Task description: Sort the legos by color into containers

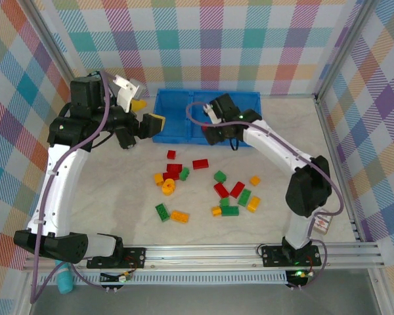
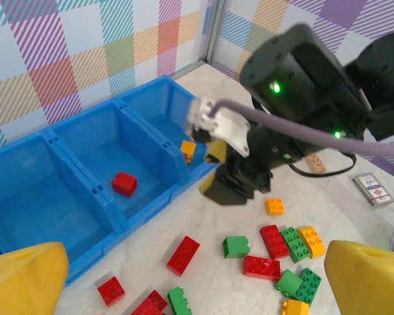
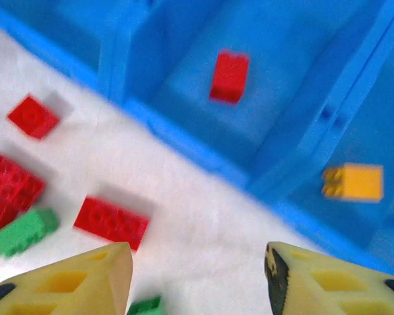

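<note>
The blue tray point(image 1: 177, 105) lies at the back of the table with three containers side by side point(image 2: 72, 177). One red brick point(image 2: 124, 184) point(image 3: 228, 77) rests in the middle container. A yellow brick point(image 2: 188, 150) point(image 3: 353, 182) lies in the right one. The other legos point(image 1: 203, 187) are scattered on the table in red, green and yellow-orange point(image 2: 276, 246). My right gripper point(image 1: 211, 134) point(image 3: 197, 275) hovers open over the table just in front of the tray, nothing between its fingers. My left gripper point(image 1: 148, 113) point(image 2: 197, 289) hangs open and empty at the tray's left end.
A tan tile point(image 2: 315, 164) and a small printed card point(image 2: 374, 189) lie on the table to the right of the bricks. Checked walls with metal posts point(image 1: 318, 92) close in the table. A metal rail point(image 1: 203, 252) runs along the near edge.
</note>
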Robot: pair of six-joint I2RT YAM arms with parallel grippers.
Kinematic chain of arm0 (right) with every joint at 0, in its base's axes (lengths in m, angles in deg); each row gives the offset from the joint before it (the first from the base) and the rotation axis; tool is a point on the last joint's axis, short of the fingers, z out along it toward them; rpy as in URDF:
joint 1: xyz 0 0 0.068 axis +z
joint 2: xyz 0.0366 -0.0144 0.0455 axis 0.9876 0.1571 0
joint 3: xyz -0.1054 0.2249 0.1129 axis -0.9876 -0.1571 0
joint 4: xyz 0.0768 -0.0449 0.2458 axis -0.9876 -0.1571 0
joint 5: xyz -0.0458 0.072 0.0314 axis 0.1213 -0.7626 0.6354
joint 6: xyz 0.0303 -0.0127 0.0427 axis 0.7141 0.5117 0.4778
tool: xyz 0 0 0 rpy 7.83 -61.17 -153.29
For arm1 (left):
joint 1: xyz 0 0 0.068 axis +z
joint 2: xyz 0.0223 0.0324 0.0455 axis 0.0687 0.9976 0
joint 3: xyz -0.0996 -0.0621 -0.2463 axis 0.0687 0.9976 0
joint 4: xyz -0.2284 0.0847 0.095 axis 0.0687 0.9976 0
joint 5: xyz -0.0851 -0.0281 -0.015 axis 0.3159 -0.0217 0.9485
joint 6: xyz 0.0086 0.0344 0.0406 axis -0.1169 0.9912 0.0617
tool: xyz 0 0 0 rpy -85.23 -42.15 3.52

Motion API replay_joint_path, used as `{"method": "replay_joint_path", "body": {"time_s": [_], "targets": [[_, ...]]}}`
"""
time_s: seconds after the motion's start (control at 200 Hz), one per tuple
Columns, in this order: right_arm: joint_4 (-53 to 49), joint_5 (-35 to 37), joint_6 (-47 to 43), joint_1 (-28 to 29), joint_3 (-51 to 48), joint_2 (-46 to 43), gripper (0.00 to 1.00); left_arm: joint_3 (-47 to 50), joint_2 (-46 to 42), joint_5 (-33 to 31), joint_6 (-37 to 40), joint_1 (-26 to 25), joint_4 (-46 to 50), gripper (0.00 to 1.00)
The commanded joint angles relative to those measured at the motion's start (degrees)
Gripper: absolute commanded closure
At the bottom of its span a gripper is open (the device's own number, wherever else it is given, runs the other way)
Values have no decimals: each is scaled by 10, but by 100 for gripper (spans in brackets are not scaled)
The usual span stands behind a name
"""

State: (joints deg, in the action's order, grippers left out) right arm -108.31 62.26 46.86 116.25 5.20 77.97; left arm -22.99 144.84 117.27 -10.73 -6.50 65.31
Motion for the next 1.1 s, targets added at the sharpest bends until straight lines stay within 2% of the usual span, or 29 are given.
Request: {"method": "replay_joint_path", "body": {"time_s": [0.0, 0.235, 0.645, 0.825, 0.96, 1.095], "targets": [[-25, -56, 46, 3, -78, -9, 39, -2, -6, 14, -4, -4, -14, 0], [25, -121, 76, 3, -162, -8, 28, -2, 3, 9, -4, -4, -14, 0], [31, -120, 74, 7, -179, 53, 24, 16, 1, -4, -4, -3, -23, 0], [22, -106, 75, 8, -179, 72, 34, 20, 0, -4, -4, 0, -25, 0], [13, -100, 75, 10, -179, 86, 49, 24, 0, -4, -4, 3, -29, 0], [-2, -91, 76, 10, -174, 95, 58, 26, -1, -2, -5, 7, -31, 0]]}}
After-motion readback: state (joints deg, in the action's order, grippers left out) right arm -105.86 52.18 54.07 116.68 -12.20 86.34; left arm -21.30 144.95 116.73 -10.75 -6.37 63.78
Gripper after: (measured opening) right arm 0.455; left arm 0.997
